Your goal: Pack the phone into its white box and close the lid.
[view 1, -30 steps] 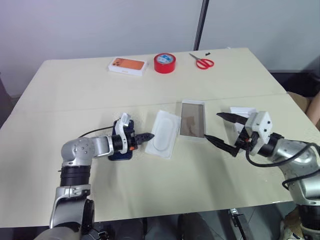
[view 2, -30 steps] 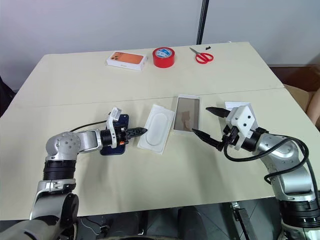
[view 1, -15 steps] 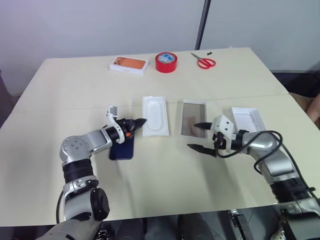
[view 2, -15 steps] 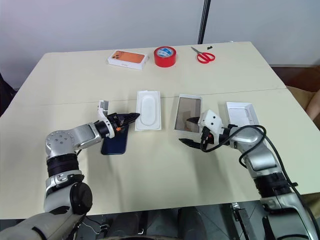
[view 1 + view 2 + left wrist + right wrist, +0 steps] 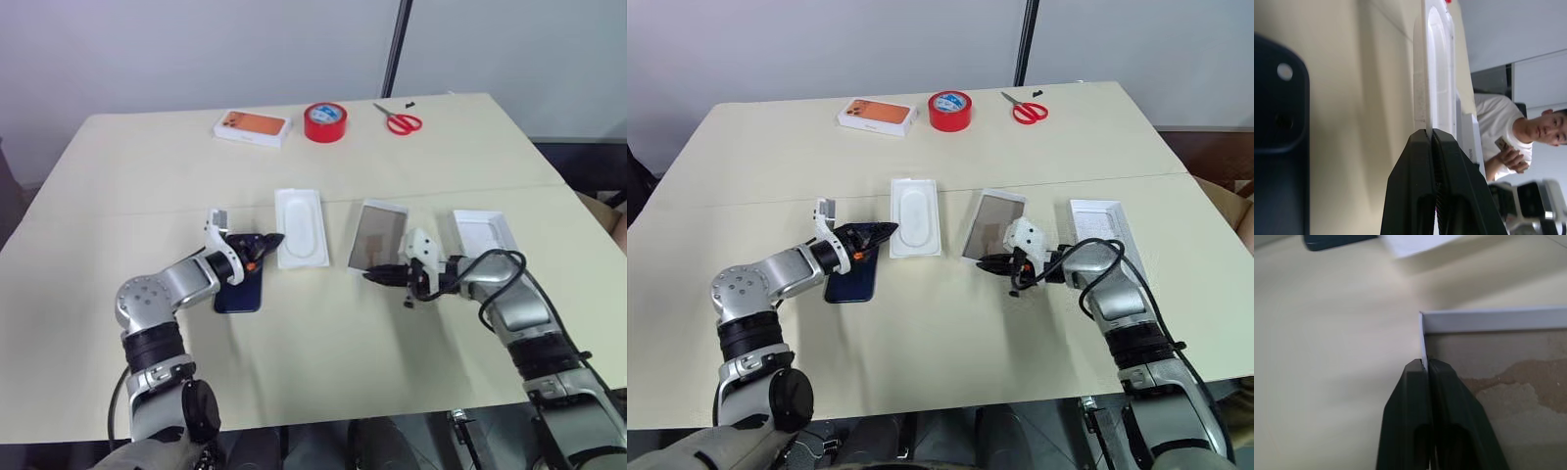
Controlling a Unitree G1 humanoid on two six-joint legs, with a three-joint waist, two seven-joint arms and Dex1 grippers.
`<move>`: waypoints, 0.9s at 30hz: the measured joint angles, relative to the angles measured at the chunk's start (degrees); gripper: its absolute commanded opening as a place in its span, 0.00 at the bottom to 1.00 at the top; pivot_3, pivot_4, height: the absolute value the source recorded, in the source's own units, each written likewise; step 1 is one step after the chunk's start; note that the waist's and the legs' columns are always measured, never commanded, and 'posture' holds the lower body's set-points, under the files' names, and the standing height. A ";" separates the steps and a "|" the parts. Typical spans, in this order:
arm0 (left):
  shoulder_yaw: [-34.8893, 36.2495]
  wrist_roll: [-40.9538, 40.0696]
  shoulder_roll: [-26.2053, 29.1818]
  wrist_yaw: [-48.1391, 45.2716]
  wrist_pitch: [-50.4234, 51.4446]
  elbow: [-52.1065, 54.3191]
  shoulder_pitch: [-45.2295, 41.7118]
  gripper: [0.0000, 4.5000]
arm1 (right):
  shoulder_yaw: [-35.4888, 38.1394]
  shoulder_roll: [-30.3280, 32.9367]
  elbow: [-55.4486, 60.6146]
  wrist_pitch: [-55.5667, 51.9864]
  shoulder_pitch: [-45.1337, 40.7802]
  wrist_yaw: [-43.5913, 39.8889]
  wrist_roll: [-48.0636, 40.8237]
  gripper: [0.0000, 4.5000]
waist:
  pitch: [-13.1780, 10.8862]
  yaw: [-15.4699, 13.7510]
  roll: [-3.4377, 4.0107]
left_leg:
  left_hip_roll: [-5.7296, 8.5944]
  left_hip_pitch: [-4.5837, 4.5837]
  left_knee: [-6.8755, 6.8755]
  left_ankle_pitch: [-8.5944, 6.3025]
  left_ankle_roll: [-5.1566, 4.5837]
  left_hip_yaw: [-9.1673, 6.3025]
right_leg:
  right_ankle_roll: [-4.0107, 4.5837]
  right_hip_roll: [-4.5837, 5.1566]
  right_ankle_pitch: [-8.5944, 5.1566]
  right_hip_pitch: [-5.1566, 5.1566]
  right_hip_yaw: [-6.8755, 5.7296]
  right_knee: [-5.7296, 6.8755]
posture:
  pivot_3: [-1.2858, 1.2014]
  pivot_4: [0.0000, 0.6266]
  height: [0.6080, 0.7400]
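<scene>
Phone: our task item lies flat on the table, back up, left of centre, not yet in any box.
Left gripper: we see its fingers pressed together on the near edge of the flat white insert; the left wrist view shows that thin edge caught between the tips, with the phone just beside.
White box: right of the insert, brownish inside facing up and empty.
Right gripper: closed on the box's thin near wall; the right wrist view shows the wall pinched at a corner.
Lid: farther right, lying open side up, apart from the box.
Far edge: orange-topped box, red tape roll and red scissors, none in play.
Progress: we judge the task early. Insert and box are each gripped, but the phone still has to go in and the lid has to go on.
</scene>
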State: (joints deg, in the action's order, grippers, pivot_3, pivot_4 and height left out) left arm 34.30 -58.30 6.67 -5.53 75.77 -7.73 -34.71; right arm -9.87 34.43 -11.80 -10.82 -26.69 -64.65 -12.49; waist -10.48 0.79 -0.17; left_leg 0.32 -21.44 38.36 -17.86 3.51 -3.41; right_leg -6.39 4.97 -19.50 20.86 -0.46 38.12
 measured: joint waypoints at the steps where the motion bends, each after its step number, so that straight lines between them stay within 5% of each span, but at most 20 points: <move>1: 0.37 -0.52 -0.02 0.20 -0.15 -0.02 -0.18 0.00 | 0.01 -0.35 0.48 -0.04 0.28 0.25 0.01 0.00 | 0.00 0.00 0.00 | 0.00 0.00 0.00 0.00 0.00 0.00 | 0.00 0.00 0.00 0.00 0.00 0.00 | 0.52 0.24 1.00; 9: 2.59 -8.88 0.50 3.39 1.42 -0.96 -5.07 0.00 | -5.10 -2.92 12.24 4.03 8.21 0.13 1.79 0.00 | 0.01 0.19 -0.03 | 0.00 0.01 -0.05 0.00 0.02 0.00 | -0.01 -0.02 0.00 0.02 0.00 -0.01 | 0.52 0.24 1.00; 15: -2.45 -9.98 0.74 2.35 3.70 1.79 0.48 0.00 | -7.37 -4.21 13.91 7.90 10.41 1.02 3.60 0.00 | 0.02 0.24 -0.06 | -0.03 0.06 -0.04 0.05 0.09 -0.04 | 0.02 -0.06 0.02 -0.02 0.02 0.02 | 0.52 0.24 1.00; 19: -3.12 -11.13 0.44 3.02 3.62 2.49 2.15 0.00 | -7.72 -4.49 13.93 6.97 10.42 1.42 3.50 0.28 | 0.03 0.03 -0.07 | -0.02 0.05 -0.04 0.05 0.09 -0.05 | 0.02 -0.04 0.03 -0.02 0.01 0.01 | 0.52 0.24 1.00; 24: -3.42 -14.02 0.55 4.95 3.86 6.60 5.50 0.00 | -5.80 -4.33 15.49 3.70 10.44 2.75 1.76 0.83 | 0.03 -0.01 -0.07 | -0.02 0.04 -0.05 0.05 0.09 -0.05 | 0.02 -0.01 0.03 -0.01 0.02 0.00 | 0.52 0.24 1.00; 27: -4.45 -16.56 1.42 6.14 4.94 8.75 8.46 0.00 | 0.33 -3.59 20.45 -0.88 10.49 4.80 -3.57 0.83 | 0.02 -0.06 -0.08 | -0.02 0.01 -0.05 0.05 0.09 -0.08 | 0.02 -0.01 0.03 0.01 0.03 0.00 | 0.52 0.24 1.00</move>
State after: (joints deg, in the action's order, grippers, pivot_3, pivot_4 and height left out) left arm 29.85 -74.87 8.09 0.61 80.71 1.02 -26.25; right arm -9.54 30.84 8.66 -11.70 -16.21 -59.85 -16.06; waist -10.45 0.73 -0.24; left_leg 0.29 -21.42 38.32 -17.82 3.60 -3.49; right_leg -6.37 4.96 -19.48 20.87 -0.42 38.12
